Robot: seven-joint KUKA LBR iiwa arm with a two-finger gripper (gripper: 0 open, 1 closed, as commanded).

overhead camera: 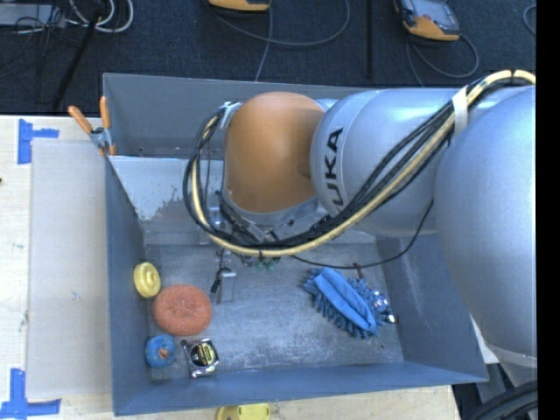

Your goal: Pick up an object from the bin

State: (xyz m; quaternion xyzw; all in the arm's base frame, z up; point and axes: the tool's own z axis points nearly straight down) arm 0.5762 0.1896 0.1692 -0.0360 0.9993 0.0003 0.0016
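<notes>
Because the arm's orange cover (267, 151) and looped cables (197, 191) overhang the wrist, the gripper (220, 280) shows as little more than a dark tip. Whether it is open or closed cannot be told, though it appears to carry nothing. It hangs over bare floor left of the middle of the bin (280, 335).

Nearest to it, at about 8 o'clock, lies a reddish round pad (182, 310), the likeliest thing to pick. A small yellow wheel-like piece (146, 278) sits at 9 o'clock from the gripper, just beside the pad. Beyond the pad, toward 7 o'clock, a blue round piece (159, 350) and a black-and-yellow piece (202, 355) sit close by the bin's walls, where closing on them would be cramped. A blue brush (343, 303) lies well apart at 3 to 4 o'clock, with its right end against the bin's right wall.
</notes>
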